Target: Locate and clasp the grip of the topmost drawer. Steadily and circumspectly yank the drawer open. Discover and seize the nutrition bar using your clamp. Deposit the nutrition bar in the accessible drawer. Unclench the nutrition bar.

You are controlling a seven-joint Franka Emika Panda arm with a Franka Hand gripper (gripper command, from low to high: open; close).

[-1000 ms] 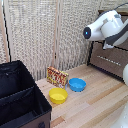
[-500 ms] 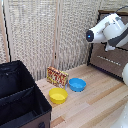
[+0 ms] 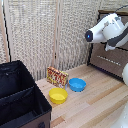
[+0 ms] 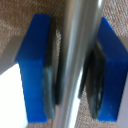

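1. Step in hand (judged): grasp on handle of the topmost drawer (image 3: 114,54) made; pull-out comes next. Drawer looks shut or barely moved, front approx. flush w/ dresser.
2. Gripper (image 4: 73,67): clenched on the silvery bar handle (image 4: 77,45). Wrist view shows both blue fingers (image 4: 36,70) w/ dark pads pressed against the bar, one each side, no gap seen.
3. In exterior view the gripper itself is hidden behind the white arm (image 3: 105,29); arm sits at upper part of the dresser on the exterior view's right.
4. Advice for pull: draw straight out along drawer travel, slow and even. Keep bar centred betw. pads; a smooth round bar may slip or roll if force goes off-axis. Hold wrist angle fixed to avoid racking the drawer.
5. Nutrition bar (image 3: 57,76): flat red/yellow packet, standing upright against the woven screen (image 3: 45,35), on the table (image 3: 95,107), just behind the bowls. Well apart from dresser; not yet touched.
6. Materials: handle – polished metal, cylindrical, reflective. Fingers – hard blue plastic, blocky; pads dark, rubbery-looking. Drawer front – brown, woven-looking, flat.
7. Others: yellow bowl (image 3: 58,95) and blue bowl (image 3: 77,84), smooth, round, shallow, side by side. Black bin (image 3: 20,102) on the exterior view's left, rigid-looking, boxy. Table – pale wood planks.
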